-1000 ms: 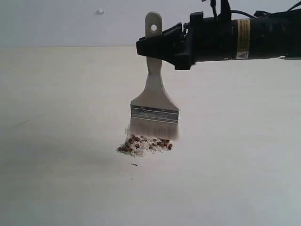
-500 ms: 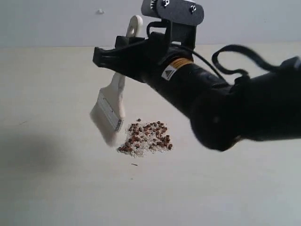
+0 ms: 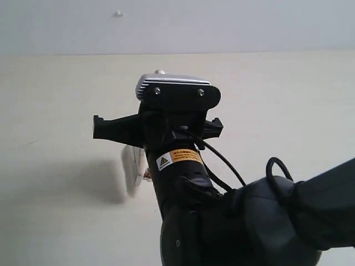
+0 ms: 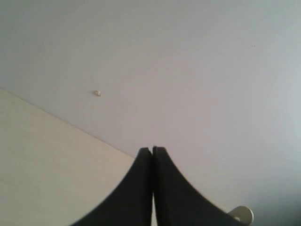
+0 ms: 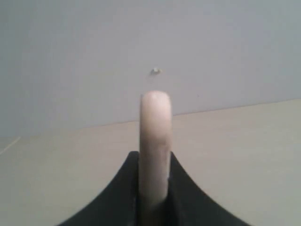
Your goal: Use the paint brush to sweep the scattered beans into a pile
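Observation:
My right gripper [image 5: 154, 157] is shut on the pale wooden handle of the paint brush [image 5: 155, 125], which sticks out between the two black fingers. In the exterior view the right arm [image 3: 183, 166] fills the middle with its back to the camera. The blurred brush head [image 3: 131, 169] hangs beside it, down near the table. The beans are almost all hidden behind the arm; only a reddish-brown speck [image 3: 148, 175] shows next to the bristles. My left gripper [image 4: 152, 149] is shut on nothing and points at the wall; the exterior view does not show it.
The cream table [image 3: 61, 100] meets a grey wall [image 3: 249, 25] carrying a small white mark [image 3: 117, 13]. The right arm's elbow and cable [image 3: 266, 216] crowd the lower right. A pale rounded thing [image 4: 242, 214] peeks in at the left wrist view's edge.
The right arm has swung from the right side round in front of the camera. It carried the brush from behind the pile to its left and lower. The pile is now covered.

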Robot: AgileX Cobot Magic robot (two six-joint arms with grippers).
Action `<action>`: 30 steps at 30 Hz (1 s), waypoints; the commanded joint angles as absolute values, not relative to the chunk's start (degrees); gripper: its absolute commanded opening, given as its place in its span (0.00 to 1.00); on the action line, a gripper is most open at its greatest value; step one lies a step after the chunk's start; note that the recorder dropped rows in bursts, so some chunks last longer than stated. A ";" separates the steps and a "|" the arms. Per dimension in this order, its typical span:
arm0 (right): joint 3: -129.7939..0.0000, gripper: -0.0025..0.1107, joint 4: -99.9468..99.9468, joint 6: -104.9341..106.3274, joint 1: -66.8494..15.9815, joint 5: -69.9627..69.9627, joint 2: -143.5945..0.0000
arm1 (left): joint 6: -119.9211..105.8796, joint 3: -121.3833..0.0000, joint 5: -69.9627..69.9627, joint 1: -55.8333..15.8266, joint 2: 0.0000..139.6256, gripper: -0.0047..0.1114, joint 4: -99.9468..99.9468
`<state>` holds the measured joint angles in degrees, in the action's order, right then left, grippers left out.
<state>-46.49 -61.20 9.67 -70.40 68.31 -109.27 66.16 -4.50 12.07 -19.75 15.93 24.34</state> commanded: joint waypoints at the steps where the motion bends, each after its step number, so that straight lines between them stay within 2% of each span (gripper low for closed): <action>1: -46.41 0.02 -57.88 4.35 -70.64 69.96 -109.44 | 66.23 -4.20 12.20 -19.93 15.78 0.04 24.65; 7: -46.41 0.02 -54.02 5.58 -70.64 69.96 -109.44 | 66.23 -4.20 12.20 -19.93 15.78 0.04 24.65; 30: -46.41 0.02 -68.76 17.94 -70.64 69.96 -111.94 | 66.23 -4.20 12.20 -19.93 15.78 0.04 24.65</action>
